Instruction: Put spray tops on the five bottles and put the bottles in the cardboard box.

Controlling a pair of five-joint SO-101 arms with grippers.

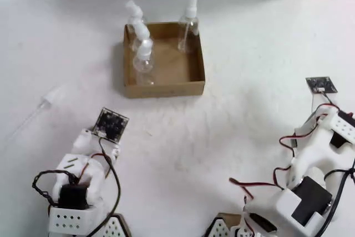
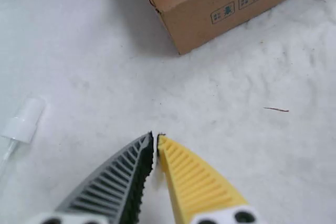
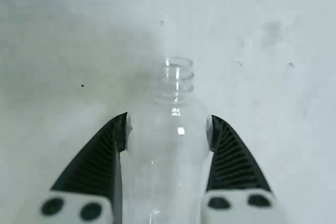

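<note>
The cardboard box (image 1: 164,88) sits at the table's middle back, and its corner (image 2: 220,9) shows in the left wrist view. Four clear bottles with spray tops stand in it: three at its left side (image 1: 133,19) (image 1: 143,54) and one at the back right (image 1: 188,29). A loose white spray top (image 1: 49,99) (image 2: 22,121) with its thin tube lies on the table to the left. My left gripper (image 2: 155,138) is shut and empty, low over the table between that top and the box. My right gripper (image 3: 168,125) is shut on an uncapped clear bottle (image 3: 169,145), its open neck pointing away.
The left arm (image 1: 77,187) is at the front left and the right arm (image 1: 316,176) at the front right, each with loose wires. The white table (image 1: 233,115) lies bare between the arms and the box. A grey chair back runs along the far edge.
</note>
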